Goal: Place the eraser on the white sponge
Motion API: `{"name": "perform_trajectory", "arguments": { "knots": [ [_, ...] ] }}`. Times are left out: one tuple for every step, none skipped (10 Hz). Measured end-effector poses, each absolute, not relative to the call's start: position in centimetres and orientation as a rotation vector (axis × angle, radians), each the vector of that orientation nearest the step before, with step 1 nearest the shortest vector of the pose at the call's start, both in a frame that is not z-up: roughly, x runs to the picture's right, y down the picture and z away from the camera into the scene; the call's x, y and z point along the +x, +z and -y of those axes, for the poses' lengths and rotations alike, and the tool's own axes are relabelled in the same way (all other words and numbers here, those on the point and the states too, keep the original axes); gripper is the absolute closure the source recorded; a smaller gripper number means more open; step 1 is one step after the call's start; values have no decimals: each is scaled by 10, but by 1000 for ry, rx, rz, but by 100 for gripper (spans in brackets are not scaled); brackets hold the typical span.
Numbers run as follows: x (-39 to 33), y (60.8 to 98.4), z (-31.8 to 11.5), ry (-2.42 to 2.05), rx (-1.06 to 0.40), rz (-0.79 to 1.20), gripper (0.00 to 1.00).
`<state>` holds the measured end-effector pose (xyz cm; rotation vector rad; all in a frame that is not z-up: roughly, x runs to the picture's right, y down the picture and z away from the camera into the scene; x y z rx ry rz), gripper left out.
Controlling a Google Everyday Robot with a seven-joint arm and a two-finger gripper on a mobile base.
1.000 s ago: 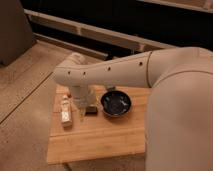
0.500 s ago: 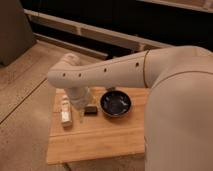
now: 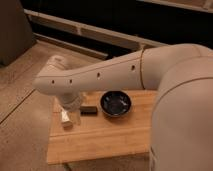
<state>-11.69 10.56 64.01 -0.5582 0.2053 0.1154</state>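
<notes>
So the arm (image 3: 100, 77) comes in from the right and stretches across the top of the wooden table (image 3: 110, 137), then bends down at the wrist near the table's left end. The gripper (image 3: 75, 116) hangs off that wrist, over the left part of the table. It's partly tucked under the arm, so you only get a peek at it. The jaws are spread wide, and as far as I can see there's nothing in them. The eraser (image 3: 90, 109) is the small dark block lying flat on the wood just to the right of the gripper in the picture, not between the fingers. I honestly can't say if it's brushing a finger or sitting clear of it. It lies between the gripper and the black bowl (image 3: 116, 104), which sits a bit further right, around the middle of the table and near its back edge. The white sponge (image 3: 65, 120) is on the other side, just left of the gripper and slightly toward the front edge, a pale little chunk on the wood. So going left to right it's sponge, gripper, eraser, bowl. The eraser is on the bare table, not on the sponge.
</notes>
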Motion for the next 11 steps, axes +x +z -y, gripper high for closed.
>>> {"name": "perform_trajectory", "arguments": {
  "knots": [
    [-122,635,-106,48,-549,-166,35],
    [-124,633,-107,13,-543,-147,35],
    [-126,631,-107,-12,-539,-132,35],
    [-126,631,-107,-14,-539,-132,35],
    [-126,632,-107,-11,-541,-131,35],
    [-125,636,-105,-8,-543,-124,35],
    [-119,646,-99,3,-544,-117,35],
    [-108,663,-88,28,-538,-94,35],
    [-103,679,-79,43,-531,-57,35],
    [-98,700,-70,56,-527,4,35],
    [-100,715,-65,51,-528,58,35]
  ]
}}
